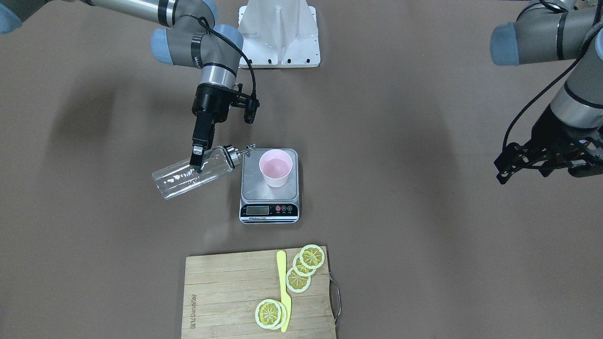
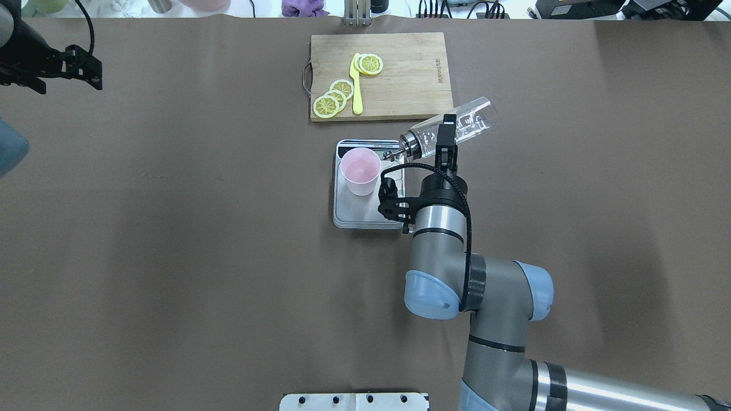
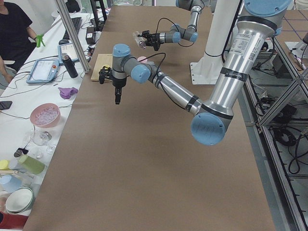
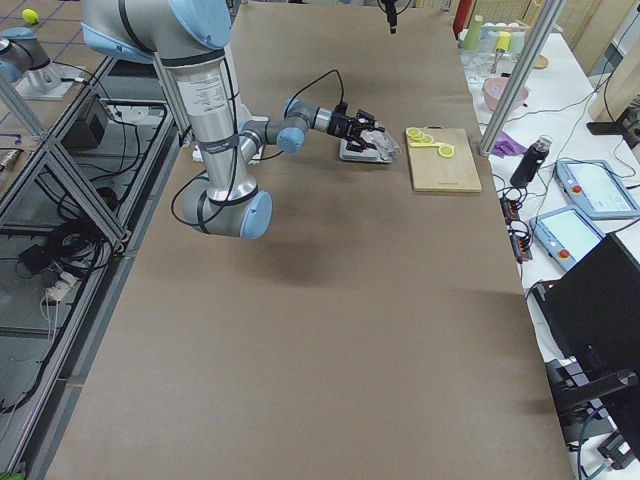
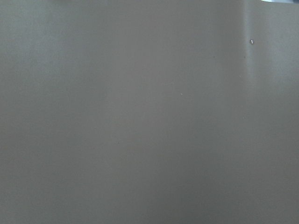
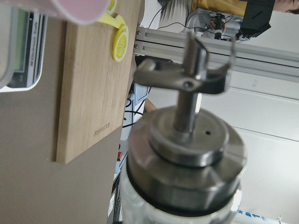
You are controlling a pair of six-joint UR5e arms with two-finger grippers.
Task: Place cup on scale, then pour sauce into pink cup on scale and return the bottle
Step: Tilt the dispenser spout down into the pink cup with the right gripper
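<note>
The pink cup point(image 1: 275, 167) stands upright on the scale's steel platform point(image 1: 249, 188), also in the overhead view point(image 2: 360, 170). My right gripper point(image 1: 197, 162) is shut on the clear glass bottle point(image 1: 183, 175) around its middle and holds it tilted almost flat beside the scale. The silver pourer cap point(image 1: 235, 154) points at the cup; its spout tip hangs over the platform's corner, just short of the cup's rim. The right wrist view shows the cap point(image 6: 187, 154) close up. My left gripper point(image 1: 556, 157) hangs far off to the side above bare table; its fingers do not show clearly.
A wooden cutting board point(image 1: 226, 292) with lemon slices point(image 1: 312, 256) and a yellow knife point(image 1: 283, 292) lies beyond the scale, on the operators' side. The white robot mount point(image 1: 279, 33) is at the robot's edge. Bowls, cups and tablets sit on a side table point(image 3: 43, 115).
</note>
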